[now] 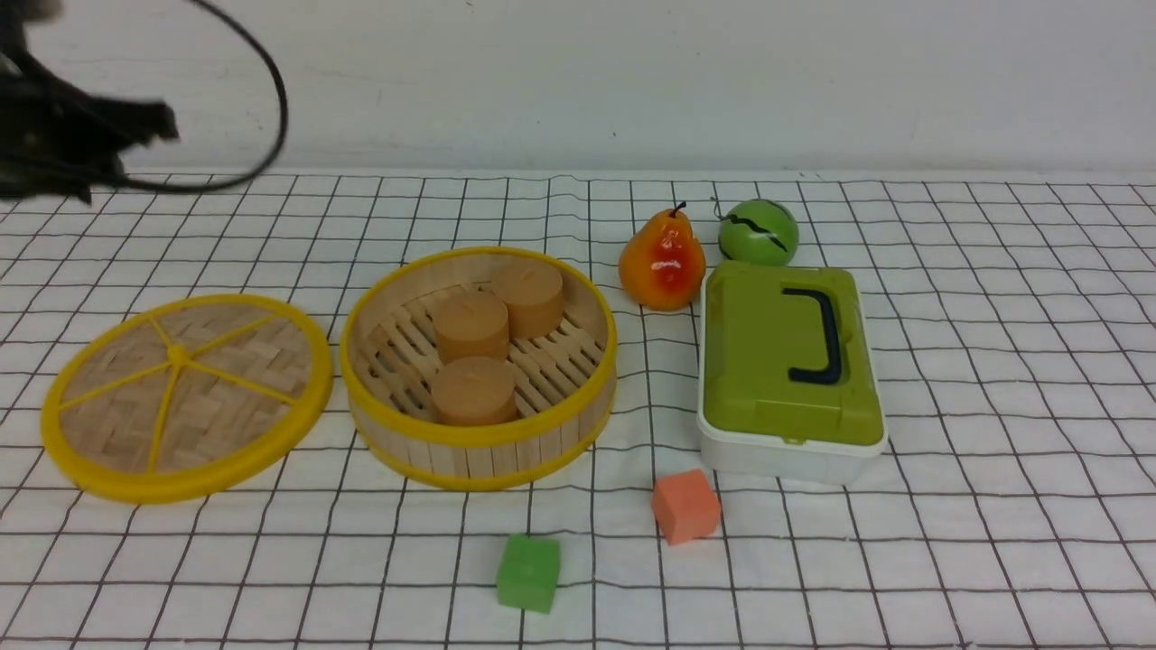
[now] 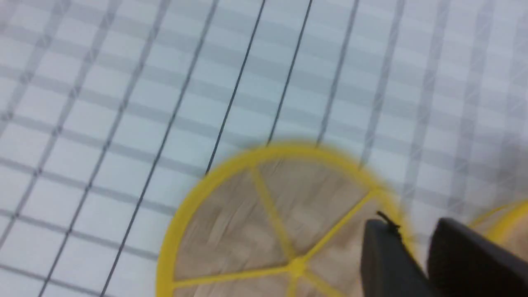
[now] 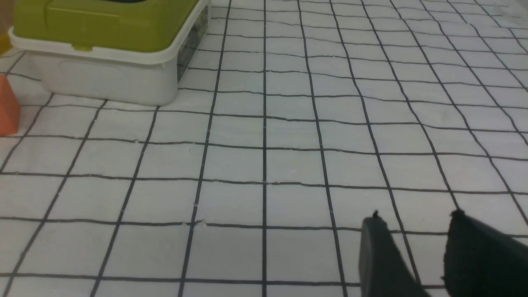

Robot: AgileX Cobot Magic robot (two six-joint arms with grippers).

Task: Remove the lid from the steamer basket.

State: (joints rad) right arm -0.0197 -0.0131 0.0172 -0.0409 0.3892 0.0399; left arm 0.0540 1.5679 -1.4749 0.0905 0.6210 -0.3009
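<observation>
The lid (image 1: pixel 185 393), a flat woven bamboo disc with a yellow rim and spokes, lies on the cloth to the left of the steamer basket (image 1: pixel 479 451). The basket stands uncovered and holds three brown cylinders (image 1: pixel 472 390). My left gripper (image 1: pixel 144 126) is blurred and raised at the far left, well above and behind the lid. In the left wrist view the gripper (image 2: pixel 412 225) is open and empty above the lid (image 2: pixel 264 222), and a bit of the basket's rim (image 2: pixel 511 210) shows. My right gripper (image 3: pixel 414 218) is open and empty over bare cloth.
A white box with a green lid (image 1: pixel 790 370) stands right of the basket and shows in the right wrist view (image 3: pixel 103 37). A pear (image 1: pixel 662 262) and a green ball (image 1: pixel 759 232) sit behind it. An orange cube (image 1: pixel 686 506) and a green cube (image 1: pixel 528 571) lie in front.
</observation>
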